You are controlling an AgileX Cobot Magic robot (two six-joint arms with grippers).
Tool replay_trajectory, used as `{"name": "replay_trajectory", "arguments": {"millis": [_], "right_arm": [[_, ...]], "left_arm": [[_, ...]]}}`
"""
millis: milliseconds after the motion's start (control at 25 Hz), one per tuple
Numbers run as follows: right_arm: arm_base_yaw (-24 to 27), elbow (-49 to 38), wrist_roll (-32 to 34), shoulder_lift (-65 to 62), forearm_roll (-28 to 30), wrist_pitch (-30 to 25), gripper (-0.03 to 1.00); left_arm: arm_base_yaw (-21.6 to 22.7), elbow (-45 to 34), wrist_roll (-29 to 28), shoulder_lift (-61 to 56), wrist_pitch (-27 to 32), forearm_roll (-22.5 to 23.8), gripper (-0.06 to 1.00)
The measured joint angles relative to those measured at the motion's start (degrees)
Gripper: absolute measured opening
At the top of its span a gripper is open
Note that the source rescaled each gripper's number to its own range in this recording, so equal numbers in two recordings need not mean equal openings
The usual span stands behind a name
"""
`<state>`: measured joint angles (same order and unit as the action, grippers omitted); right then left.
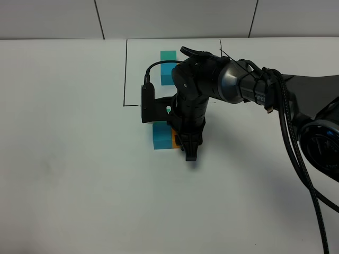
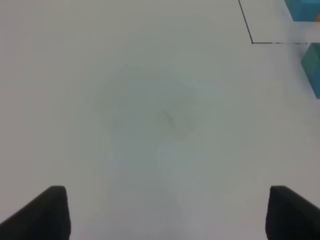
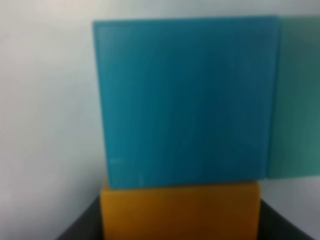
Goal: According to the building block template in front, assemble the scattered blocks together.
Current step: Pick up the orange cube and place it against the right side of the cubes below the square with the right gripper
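Right gripper [image 1: 190, 153]: you have it down on the table [image 1: 69, 159], jaws drawn in tight against the orange block [image 3: 180, 212], which sits between them.
Orange block: touching the blue block [image 3: 185, 100]; a teal-green block [image 3: 299, 95] sits against an adjacent side of the blue one.
Left gripper [image 2: 165, 212]: your jaws stand wide apart over bare table, holding nothing.
Template [image 1: 168, 67]: inside the black drawn frame [image 1: 126, 74], beyond the loose blocks, partly hidden by the right arm.

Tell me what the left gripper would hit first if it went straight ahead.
Probably nothing: ahead of the left gripper lies only bare white table. The blue block sits off at the frame's edge.
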<state>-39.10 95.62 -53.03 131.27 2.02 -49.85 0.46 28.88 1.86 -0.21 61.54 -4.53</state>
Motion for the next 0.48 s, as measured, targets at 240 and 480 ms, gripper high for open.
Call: {"name": "replay_trajectory", "arguments": {"millis": [240, 480], "right_arm": [[0.00, 0.00, 1.07, 0.00, -0.48, 0.30, 0.03], [0.00, 0.00, 1.64, 0.00, -0.69, 0.34, 0.03]], "left_arm": [[0.00, 0.00, 0.00, 0.00, 0.00, 0.00, 0.67], [0.00, 0.00, 0.05, 0.00, 0.00, 0.00, 0.67]]}}
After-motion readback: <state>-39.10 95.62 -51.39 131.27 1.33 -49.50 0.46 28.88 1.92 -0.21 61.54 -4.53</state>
